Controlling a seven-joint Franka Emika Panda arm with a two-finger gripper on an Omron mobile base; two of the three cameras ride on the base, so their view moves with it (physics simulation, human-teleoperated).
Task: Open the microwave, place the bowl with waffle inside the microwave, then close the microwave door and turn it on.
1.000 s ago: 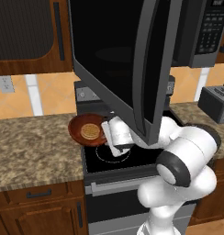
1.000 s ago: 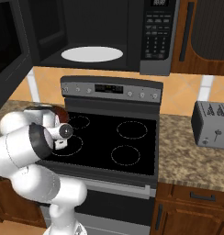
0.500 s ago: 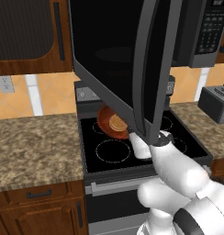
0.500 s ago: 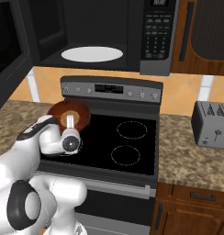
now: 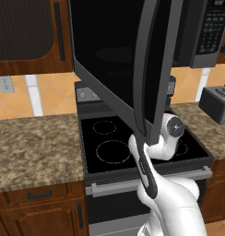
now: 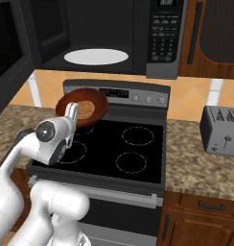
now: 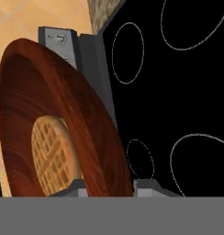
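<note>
The reddish-brown bowl hangs tilted above the stove's back left corner, below the open microwave. The tan waffle lies inside it. My gripper is shut on the bowl's near rim. In the hand view the bowl stands steeply on edge with the waffle in its hollow, its rim pinched in my gripper. The microwave door is swung wide open to the left, its bar handle facing me. A white turntable lies in the cavity.
The black stove lies under the bowl, its control panel at the back. A grey toaster sits on the right granite counter. The microwave keypad is right of the cavity. The open door hangs over the stove's left half.
The arm has carried the bowl with the waffle from the left counter rightward over the stove and raised it toward the open microwave. The bowl has tilted.
</note>
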